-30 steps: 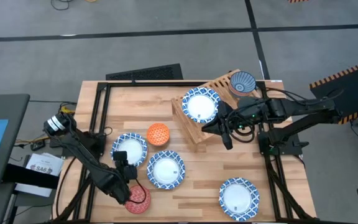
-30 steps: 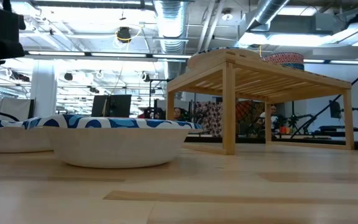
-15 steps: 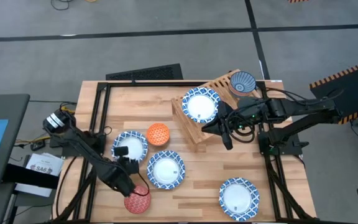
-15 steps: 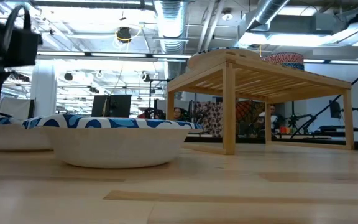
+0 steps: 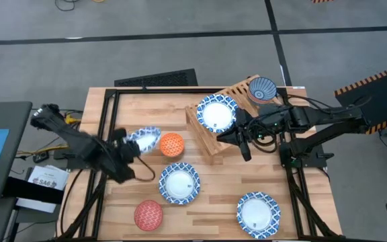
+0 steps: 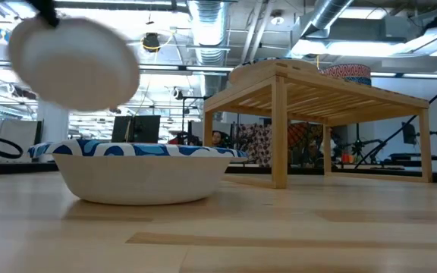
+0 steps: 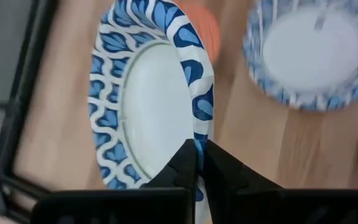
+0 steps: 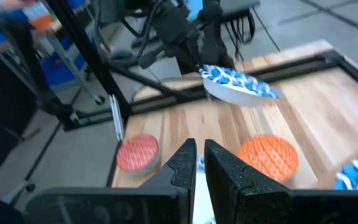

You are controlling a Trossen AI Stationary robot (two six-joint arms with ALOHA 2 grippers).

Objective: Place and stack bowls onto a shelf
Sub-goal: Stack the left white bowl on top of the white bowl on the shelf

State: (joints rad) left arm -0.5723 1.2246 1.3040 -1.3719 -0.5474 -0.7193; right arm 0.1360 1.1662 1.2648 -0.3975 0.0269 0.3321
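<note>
My left gripper (image 5: pixel 132 143) is shut on a wide blue-and-white bowl (image 5: pixel 145 138) above the table's left half; the low view shows this bowl's white underside (image 6: pixel 74 64) high up. An orange bowl (image 5: pixel 171 144) sits beside it on the table. A red bowl (image 5: pixel 148 214) and two more blue-and-white bowls (image 5: pixel 179 182) (image 5: pixel 258 212) lie on the tabletop nearer the front. The slatted shelf (image 5: pixel 237 93) at the far right carries a blue-and-white bowl (image 5: pixel 216 113) and a blue-grey bowl (image 5: pixel 262 88). My right gripper (image 5: pixel 244 149) hangs by the shelf's near edge, slightly open, holding nothing. My left gripper pinches the bowl's patterned rim (image 7: pixel 196 127) between its two fingers, one finger on the inner side and one on the outer wall. The bowl is lifted clear of the table and tilted steeply, its white inside (image 7: pixel 154 106) facing sideways.
A black frame rail (image 5: pixel 106 128) runs along the table's left edge, close to my left arm. Bare wood lies between the orange bowl and the shelf's left leg (image 6: pixel 279 129).
My left gripper has gone from beside the red bowl toward the table's far edge, shut on the rim of the blue-and-white bowl that lay at the left, and risen with it. That bowl is now lifted clear and tipped on edge.
</note>
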